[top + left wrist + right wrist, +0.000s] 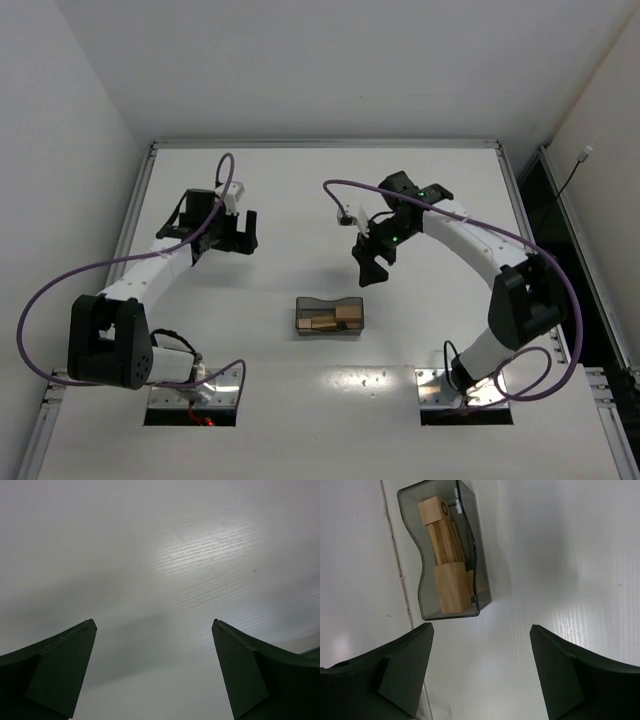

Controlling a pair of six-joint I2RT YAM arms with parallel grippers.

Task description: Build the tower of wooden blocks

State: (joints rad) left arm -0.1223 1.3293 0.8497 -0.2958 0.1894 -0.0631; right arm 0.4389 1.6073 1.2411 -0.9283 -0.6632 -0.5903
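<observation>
**Wood blocks loose in a box, both tools spread wide**

Counted two arms, two tools, one dark grey translucent box (pixel 301 318) and at least three wood blocks (pixel 447 560), all inside that box near the middle of the white tabletop (pixel 300 400). Could not fix the exact number. Saw one cube with a dark mark at one end and a plain oblong block at the other. Saw grained wood between them that might have been one piece or two, plus a sliver half hidden by the box wall. From above, made out only a tan jumble through the tinted plastic.

Found the left tool (pixel 240 232) spread wide over bare tabletop, holding nothing, well apart from the box, on an arm curving up from the near-left base. Found the right tool (pixel 370 262) likewise spread wide and holding nothing. Placed it just beyond the box, fingertips pointing down toward it, on an arm arching in from the near-right base.
</observation>
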